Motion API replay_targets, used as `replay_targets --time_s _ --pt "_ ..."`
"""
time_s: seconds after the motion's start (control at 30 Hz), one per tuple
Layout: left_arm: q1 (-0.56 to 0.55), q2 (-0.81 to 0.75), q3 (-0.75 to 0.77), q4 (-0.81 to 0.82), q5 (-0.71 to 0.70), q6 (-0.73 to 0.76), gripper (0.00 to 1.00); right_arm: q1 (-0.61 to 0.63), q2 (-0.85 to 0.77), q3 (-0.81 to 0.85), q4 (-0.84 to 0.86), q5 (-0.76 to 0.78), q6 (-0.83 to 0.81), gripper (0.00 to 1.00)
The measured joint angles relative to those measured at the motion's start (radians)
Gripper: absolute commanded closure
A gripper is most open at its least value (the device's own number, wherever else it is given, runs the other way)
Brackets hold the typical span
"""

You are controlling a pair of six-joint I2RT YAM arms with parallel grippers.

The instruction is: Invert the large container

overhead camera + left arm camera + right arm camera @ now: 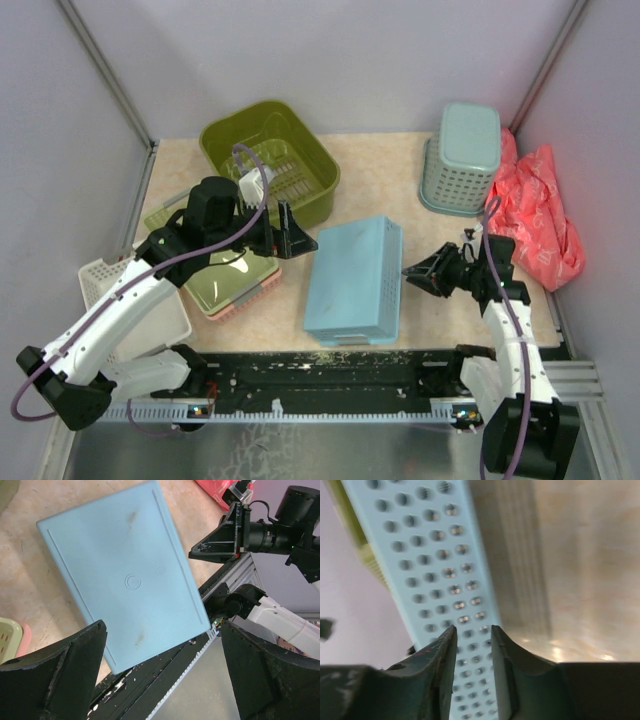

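Standing upright, opening upward, the deep olive-green plastic tub (270,160) remained unturned; left pincer (297,238) spread, right pincer (412,272) narrowly parted, both empty.

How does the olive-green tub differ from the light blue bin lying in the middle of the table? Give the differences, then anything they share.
The olive-green tub sits open side up at the back left, its slotted bottom showing inside; the light blue bin lies bottom up in the middle. The tub is olive with rounded corners; the bin is pale blue, and its side is perforated with round holes. Both are rectangular plastic containers resting on the table, and neither is held.
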Motion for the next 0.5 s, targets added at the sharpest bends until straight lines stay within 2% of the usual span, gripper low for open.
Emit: replay_targets --time_s 0.03,0.13,0.27,0.37,0.43,0.5 --pt "0.000 0.002 0.003 0.001 0.003 0.001 0.00 -0.003 0.019 0.013 -0.050 0.041 -0.032 0.53" --pt "0.000 0.008 0.005 0.005 0.010 0.004 0.00 -0.007 0.065 0.091 -0.198 0.183 -0.131 0.47" --pt "0.000 0.016 0.005 0.006 0.013 0.008 0.00 -0.007 0.087 0.253 -0.323 0.356 -0.235 0.45" --pt "0.000 0.016 0.005 0.006 0.013 0.011 0.00 0.001 0.086 0.371 -0.374 0.421 -0.292 0.44" --pt "0.000 0.016 0.005 0.006 0.010 0.012 0.00 0.045 0.078 0.441 -0.395 0.466 -0.311 0.40" --pt "0.000 0.016 0.005 0.004 0.001 0.012 0.00 0.144 0.055 0.477 -0.402 0.499 -0.307 0.34"
